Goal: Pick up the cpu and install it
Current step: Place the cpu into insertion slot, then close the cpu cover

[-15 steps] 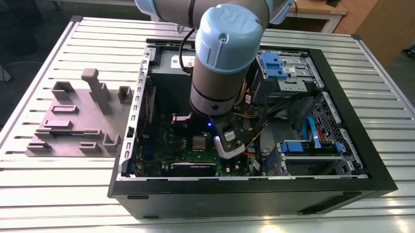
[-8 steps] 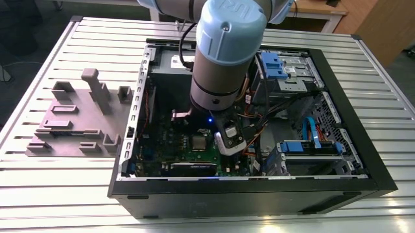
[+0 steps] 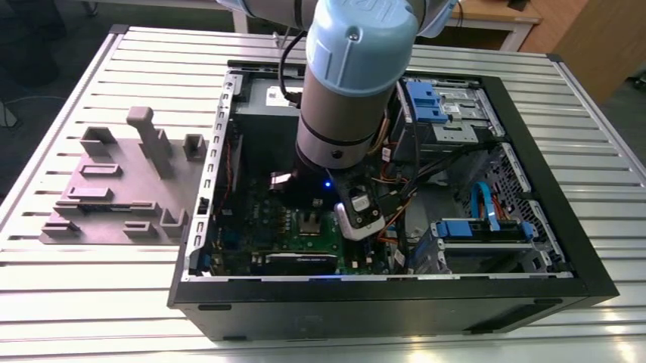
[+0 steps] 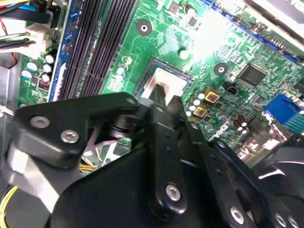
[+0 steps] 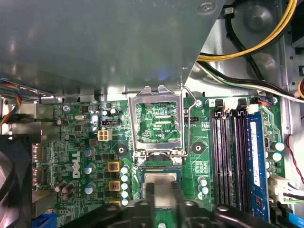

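Lying square within its socket (image 4: 141, 81) on the motherboard (image 5: 199, 152), the cpu (image 5: 160, 182) looks seated or nearly so. The chip is not lifted, and the hinged load frame (image 5: 158, 121) stands open beside it, unlatched. The gripper (image 5: 161, 203) hovers right over the chip, lower centre in the exterior view; whether it grips the chip I cannot tell. Capacitors (image 5: 124, 183) and memory slots (image 5: 228, 156) flank the socket closely, so free room lies mainly upward, out of the computer case (image 3: 595, 291).

A ribbed aluminium surface (image 3: 101, 302) is being lit brightly, with glare being thrown back along its near slats. Beyond its far edge, dark floor (image 3: 41, 76) is being shown at the exterior view's left, and a pale wooden desk (image 3: 495, 13) and a brown wooden panel (image 3: 591, 45) at its right.
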